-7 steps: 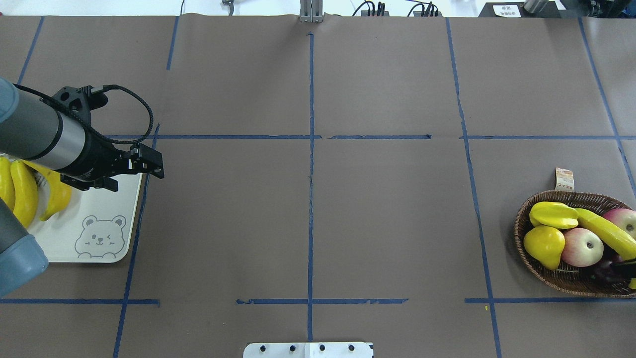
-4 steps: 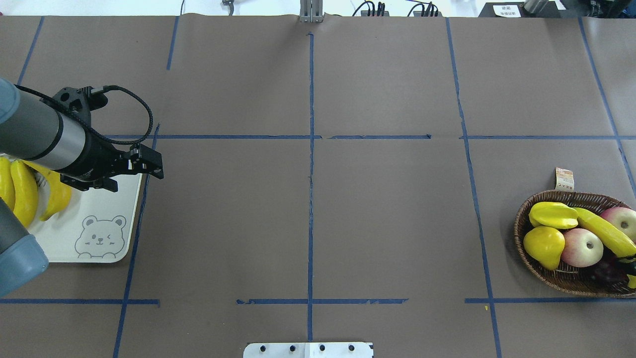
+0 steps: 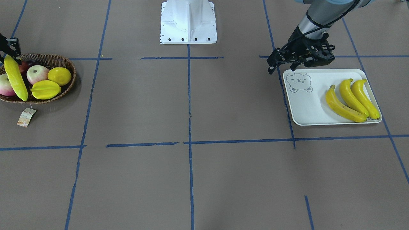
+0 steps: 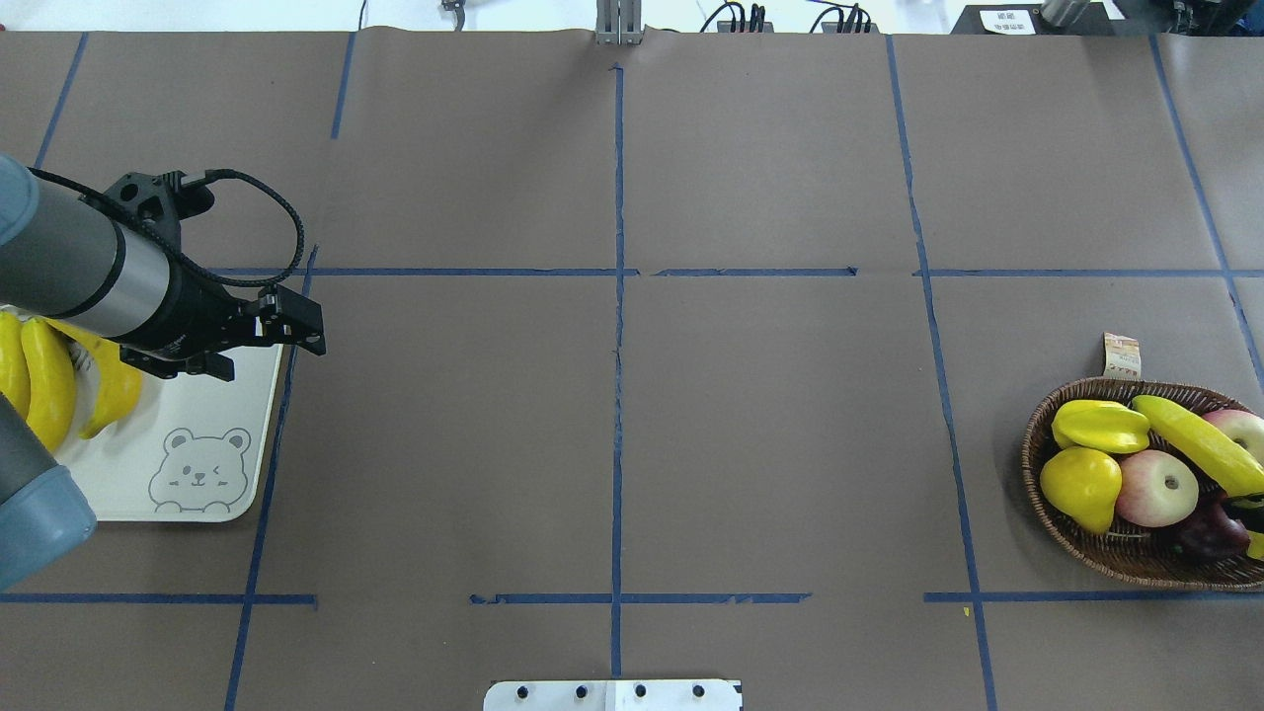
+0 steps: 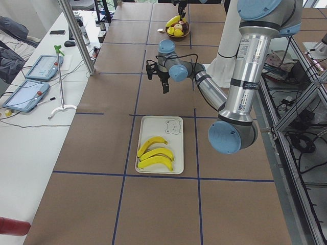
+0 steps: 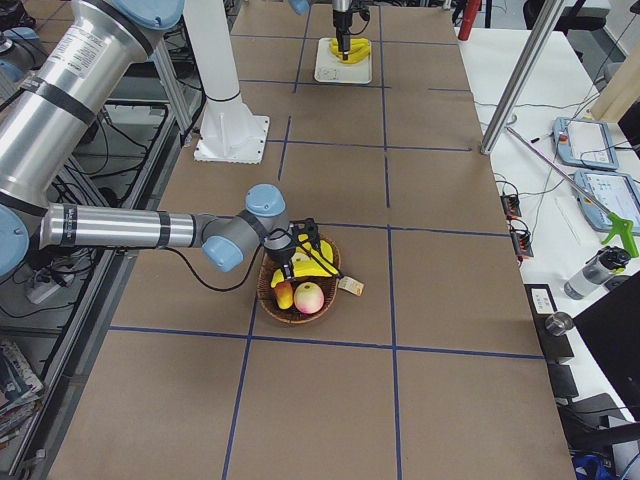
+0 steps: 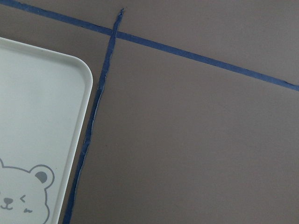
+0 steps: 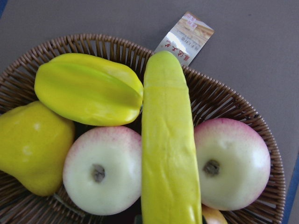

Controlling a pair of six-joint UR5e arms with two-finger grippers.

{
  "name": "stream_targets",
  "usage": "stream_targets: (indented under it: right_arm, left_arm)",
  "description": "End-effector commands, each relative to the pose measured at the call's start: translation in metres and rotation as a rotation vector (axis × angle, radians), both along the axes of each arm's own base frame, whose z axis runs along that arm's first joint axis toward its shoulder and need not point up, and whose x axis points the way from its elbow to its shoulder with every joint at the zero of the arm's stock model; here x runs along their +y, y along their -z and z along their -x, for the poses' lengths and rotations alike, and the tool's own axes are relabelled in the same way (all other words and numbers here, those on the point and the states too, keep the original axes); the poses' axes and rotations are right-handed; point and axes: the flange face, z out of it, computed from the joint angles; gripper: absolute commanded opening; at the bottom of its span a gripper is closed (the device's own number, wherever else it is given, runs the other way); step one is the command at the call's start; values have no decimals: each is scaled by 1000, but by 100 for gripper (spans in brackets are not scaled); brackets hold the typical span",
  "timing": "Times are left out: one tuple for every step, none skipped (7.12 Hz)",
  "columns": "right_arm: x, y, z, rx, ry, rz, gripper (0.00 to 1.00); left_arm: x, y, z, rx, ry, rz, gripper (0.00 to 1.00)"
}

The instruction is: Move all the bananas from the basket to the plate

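Now, working outward from the pincer that has the job.

Right gripper [image 3: 9, 51]: it is at the basket's near side, hard by the table's right edge. It looks clamped on the butt end of the last banana, though its fingers are cut off in the front and overhead views.

Last banana [image 8: 169, 149]: it is not yet out of the basket [image 8: 233, 107]. It rides on top of the other fruit, between two apples [image 8: 100, 172], with its free tip beside the starfruit [image 8: 88, 95].

Long axis: the banana runs straight out from the pincer toward the basket's far rim and the paper tag [image 8: 184, 37]. Because it is held at one end, most of its length sticks out ahead.

Nearer arm: the right arm is much the nearer to this fruit.

Way to go: the plate [image 3: 306, 105] lies at the left edge of the table [image 4: 770, 425], well apart from the basket. I judge the carry to be one long sideways reach, or else a hand-over.

On the plate: three bananas [image 3: 350, 97] lie side by side on the outer half, and the bear half is bare.

Left gripper [image 3: 281, 65]: it is raised over the plate's inner edge, jaws apart, holding nothing.

Changed since a second ago: in the overhead view the banana's free tip has swung toward the far rim and now overlaps the starfruit's end. The right pincer has risen a little. The left arm and the plate have not moved.
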Motion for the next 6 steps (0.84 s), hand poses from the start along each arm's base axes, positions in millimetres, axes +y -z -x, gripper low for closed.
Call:
stream_targets:
  right_arm:
    - [-25,25,0,-104,-35,-7,4]
    - [-54,40,18,-149,-80,4,5]
    - [-82,67,38,-217,-151,40,5]
    - [-106,94,55,-284,-222,89,6]
    - [-119,119,72,-339,-252,127,6]
    - [-124,143,97,-382,-241,142,8]
  left_arm:
    - [1,14,-9,21,-6,-9,100]
    - [5,23,-21,33,-27,-20,100]
    - [5,32,-36,46,-33,-8,100]
    - [-3,52,-49,73,-20,-1,100]
    - [6,64,-71,89,-34,22,100]
    - [9,75,-93,97,-37,14,100]
